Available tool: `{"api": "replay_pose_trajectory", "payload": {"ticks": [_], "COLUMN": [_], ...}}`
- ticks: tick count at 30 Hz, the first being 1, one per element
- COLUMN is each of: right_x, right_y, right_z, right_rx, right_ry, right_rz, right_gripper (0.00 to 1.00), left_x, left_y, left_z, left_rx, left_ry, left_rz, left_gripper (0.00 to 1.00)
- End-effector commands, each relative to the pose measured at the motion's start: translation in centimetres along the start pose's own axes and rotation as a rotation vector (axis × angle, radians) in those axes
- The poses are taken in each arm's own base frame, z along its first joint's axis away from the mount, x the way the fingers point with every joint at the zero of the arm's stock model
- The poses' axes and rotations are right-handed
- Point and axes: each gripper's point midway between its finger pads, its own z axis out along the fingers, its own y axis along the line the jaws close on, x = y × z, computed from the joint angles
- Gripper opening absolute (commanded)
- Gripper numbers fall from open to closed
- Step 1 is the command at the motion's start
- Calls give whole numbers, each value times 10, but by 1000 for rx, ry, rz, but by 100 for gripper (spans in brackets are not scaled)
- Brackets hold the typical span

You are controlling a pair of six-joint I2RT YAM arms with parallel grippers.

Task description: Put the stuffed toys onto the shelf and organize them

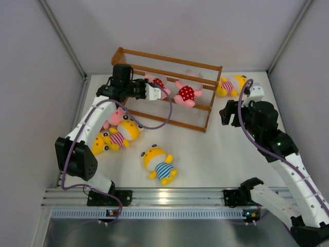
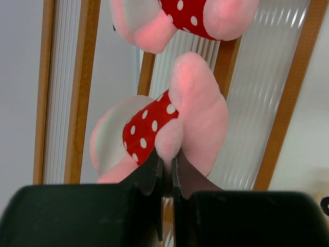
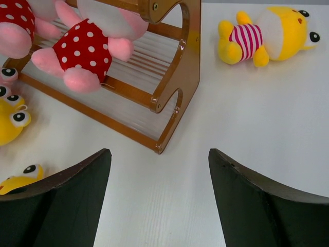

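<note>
Left gripper [image 2: 167, 172] is pinched tight on a limb of a pink toy [image 2: 195, 113] in a red dotted outfit, holding it right up against the rods in the left half of the shelf [image 1: 165, 55]. Second pink dotted toy [image 1: 186, 93] lies on the rods just to the right of it. Right gripper [image 3: 159, 200] is spread wide, hanging over bare table [image 3: 257, 128] near the shelf's right side frame. One yellow pink-striped toy [image 1: 230, 86] lies on the table just right of the shelf. Blue-striped yellow one [image 1: 160, 165] is at the near middle, and a pile [image 1: 126, 131] of three more lies left, beside the left arm.
</note>
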Motion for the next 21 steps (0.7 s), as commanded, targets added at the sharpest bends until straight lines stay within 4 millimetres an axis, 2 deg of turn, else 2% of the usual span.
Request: {"api": "replay_pose_trajectory", "payload": {"ticks": [1, 2, 3, 7, 11, 16, 18, 21], "right_x": [-15, -15, -14, -12, -12, -9, -9, -11], "right_y": [9, 9, 11, 11, 12, 14, 13, 15], "right_z": [3, 2, 3, 4, 4, 1, 0, -5], "right_rx": [-35, -38, -46, -46, -55, -67, -66, -75], "right_ry": [-54, -55, -49, -46, -42, -35, -36, -43], "right_rz": [-10, -10, -10, -15, -9, -10, -10, 1], "right_gripper": [77, 77, 78, 78, 78, 78, 78, 78], "left_x": [4, 7, 11, 21, 21, 9, 9, 19], "left_y": [-1, -1, -1, -1, 5, 9, 6, 0], "left_z": [7, 7, 5, -2, -6, -17, -19, -18], "left_rx": [5, 4, 1, -11, -32, -65, -68, -70], "left_ry": [-31, -26, -18, 19, 37, 27, 31, 74], "left_rz": [8, 0, -9, -12, -28, -115, -164, -215], "left_gripper": [0, 2, 17, 48, 55, 61, 66, 67]}}
